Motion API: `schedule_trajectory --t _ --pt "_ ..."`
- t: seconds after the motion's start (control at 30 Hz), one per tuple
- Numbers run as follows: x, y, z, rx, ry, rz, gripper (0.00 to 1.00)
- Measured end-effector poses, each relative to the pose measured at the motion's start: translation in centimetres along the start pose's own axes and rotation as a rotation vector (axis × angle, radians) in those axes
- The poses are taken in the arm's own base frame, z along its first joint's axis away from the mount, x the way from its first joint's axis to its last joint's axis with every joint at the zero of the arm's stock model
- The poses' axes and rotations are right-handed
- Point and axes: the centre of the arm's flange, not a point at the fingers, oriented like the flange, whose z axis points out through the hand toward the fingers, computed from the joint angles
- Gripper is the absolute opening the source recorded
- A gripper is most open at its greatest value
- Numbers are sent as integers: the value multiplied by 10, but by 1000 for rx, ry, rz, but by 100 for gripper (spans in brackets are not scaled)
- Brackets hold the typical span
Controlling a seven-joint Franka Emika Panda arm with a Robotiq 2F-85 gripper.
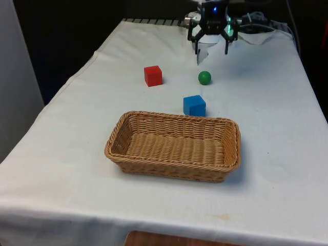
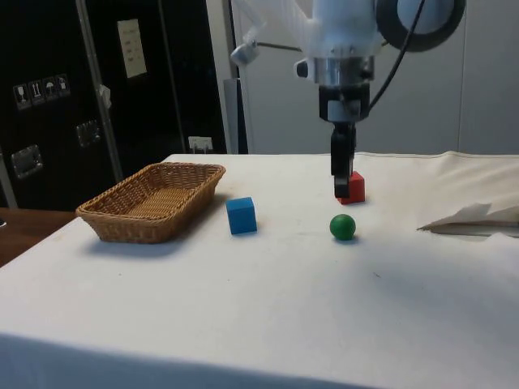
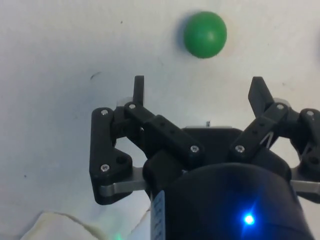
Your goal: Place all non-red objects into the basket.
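- Green ball (image 1: 204, 77) sits on the white cloth (image 1: 266, 102), out ahead of the fingertips and not touching them; in the wrist view the ball (image 3: 205, 34) is a bit beyond the gap between the two fingers (image 3: 138, 89), about dead centre.
- Gripper (image 1: 211, 51) hangs above the cloth with its fingers spread wide and nothing between them.
- From the side, the gripper (image 2: 343, 174) is up off the table, with the ball (image 2: 342, 227) lower down than the fingertips.
- Red cube (image 1: 152, 75) is off to one side of the fingers, towards the front view's left, well apart from the ball.
- Blue cube (image 1: 194, 105) lies past the ball from the fingers, just beside the far rim of the wicker basket (image 1: 121, 129).
- Basket has nothing in it, and it's the farthest thing from the fingers.
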Motion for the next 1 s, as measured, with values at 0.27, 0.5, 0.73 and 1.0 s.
schedule_trajectory --t 0.27,0.5,0.73,1.0 --pt "1 7 23 -16 12 10 100" --pt "2 13 47 -36 21 13 100" --pt "0 15 64 -50 33 13 100" --pt "-4 18 75 -58 16 15 100"
